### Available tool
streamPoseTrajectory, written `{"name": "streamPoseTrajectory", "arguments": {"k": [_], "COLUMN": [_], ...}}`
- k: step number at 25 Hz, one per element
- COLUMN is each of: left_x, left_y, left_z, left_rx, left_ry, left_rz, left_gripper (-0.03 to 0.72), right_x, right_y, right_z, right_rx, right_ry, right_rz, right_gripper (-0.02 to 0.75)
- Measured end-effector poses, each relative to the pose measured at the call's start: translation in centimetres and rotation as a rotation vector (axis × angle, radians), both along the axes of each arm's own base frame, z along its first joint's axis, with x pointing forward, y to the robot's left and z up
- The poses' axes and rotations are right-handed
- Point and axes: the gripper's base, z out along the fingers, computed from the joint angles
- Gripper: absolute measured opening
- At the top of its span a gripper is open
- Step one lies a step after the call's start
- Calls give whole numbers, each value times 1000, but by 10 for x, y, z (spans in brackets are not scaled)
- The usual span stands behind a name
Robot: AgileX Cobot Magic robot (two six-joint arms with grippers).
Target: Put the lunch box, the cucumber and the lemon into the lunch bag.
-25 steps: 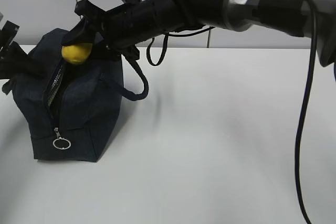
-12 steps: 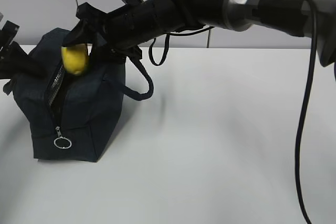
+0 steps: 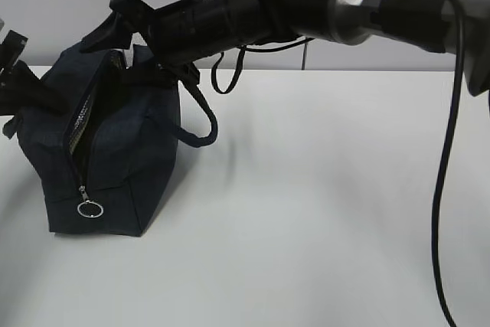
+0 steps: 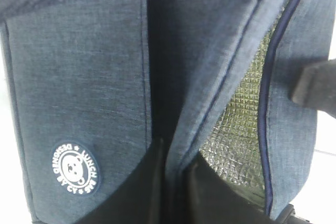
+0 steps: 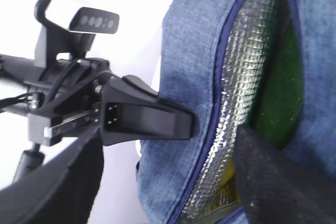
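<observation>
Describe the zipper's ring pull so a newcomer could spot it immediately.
On the white table, find the dark navy lunch bag at the left. Follow the open zipper down the end facing the camera to the silver ring pull hanging low. It is the only shiny metal loop; the bag's handles are dark fabric.

Navy woven-cloth lunch bag [image 3: 115, 158] with quilted shiny foil lining [image 4: 239, 124].

Lemon [image 5: 227, 178] mostly hidden inside lunch bag [image 5: 189, 77]
</observation>
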Motion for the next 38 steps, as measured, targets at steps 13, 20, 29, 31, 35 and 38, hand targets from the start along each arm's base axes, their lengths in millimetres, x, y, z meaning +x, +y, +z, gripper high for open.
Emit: {"name": "streamPoseTrajectory", "arguments": {"k": [13, 20, 29, 31, 35, 38], "left_x": [0, 0, 0, 0, 0, 0], "left_y": [0, 0, -4, -8, -11, -12], "left_z": [0, 0, 0, 0, 0, 0], "left_rx": [0, 0, 0, 0, 0, 0], "left_ry": [0, 0, 0, 0, 0, 0], "left_rz": [0, 0, -12, -20, -29, -31], "left_gripper": [29, 29, 29, 29, 29, 29], "right_x": [-9, -16, -19, -14, -9, -4], "right_y": [-26, -45, -36, -33, -29, -25], "right_z": [15, 45, 44, 38, 33, 23], "right_rx": [-94, -422, -620, -615, -589, -575], "right_ry": [-103, -132, -91, -90, -96, -84], "right_rz": [207, 195, 71, 46, 12, 0], "right_gripper": [573, 573, 573, 573, 574, 574]}}
